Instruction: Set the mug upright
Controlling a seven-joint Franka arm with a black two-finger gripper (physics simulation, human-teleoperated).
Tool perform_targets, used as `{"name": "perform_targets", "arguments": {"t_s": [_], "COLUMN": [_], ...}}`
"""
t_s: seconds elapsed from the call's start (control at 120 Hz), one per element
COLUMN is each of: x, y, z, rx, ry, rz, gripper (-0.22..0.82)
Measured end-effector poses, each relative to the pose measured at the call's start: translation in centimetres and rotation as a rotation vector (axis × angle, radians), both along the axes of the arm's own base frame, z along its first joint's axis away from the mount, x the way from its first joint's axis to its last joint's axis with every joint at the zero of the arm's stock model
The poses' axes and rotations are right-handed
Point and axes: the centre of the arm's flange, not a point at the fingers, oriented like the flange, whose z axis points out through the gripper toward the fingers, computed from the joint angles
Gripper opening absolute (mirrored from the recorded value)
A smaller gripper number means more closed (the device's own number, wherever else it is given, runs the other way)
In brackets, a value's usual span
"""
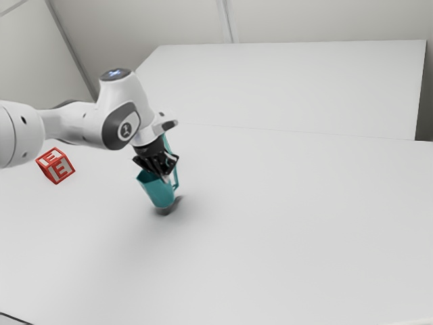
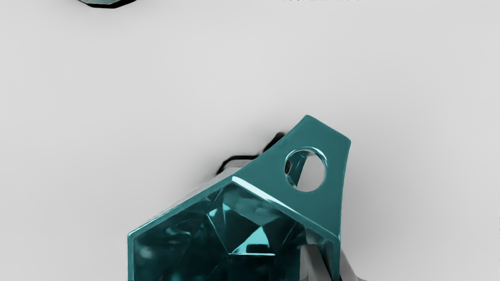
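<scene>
The tool (image 1: 164,174) pinches the mug (image 1: 159,194), its long axis leaning mouth-up toward the exterior view's left.

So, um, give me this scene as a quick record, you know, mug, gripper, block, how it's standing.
mug: teal, six-sided rim, tilted toward the exterior view's left
mug opening: slanting upward
handle: on the exterior view's right side of the mug
gripper: shut on the mug's wall, one finger inside, one outside
block: red with pale letters, at the exterior view's left
mug upright: no
</scene>
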Motion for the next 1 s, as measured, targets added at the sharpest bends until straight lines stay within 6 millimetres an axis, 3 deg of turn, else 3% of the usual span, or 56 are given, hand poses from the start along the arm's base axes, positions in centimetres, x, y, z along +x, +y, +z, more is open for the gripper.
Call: {"name": "perform_targets", "arguments": {"t_s": [0.475,0.633,0.717,0.842,1.0], "x": [0.0,0.0,-0.1,-0.4,-0.6], "y": [-0.5,-0.5,-0.5,-1.0,-1.8], "z": [-2.6,-2.2,-1.4,0.5,3.7], "rx": [-0.015,-0.016,-0.016,-0.016,-0.015], "ry": [-0.003,-0.006,-0.017,-0.039,-0.062], "rz": [0.153,0.179,0.190,0.195,0.193], "gripper": [-0.18,0.18,0.31,0.44,0.53]}}
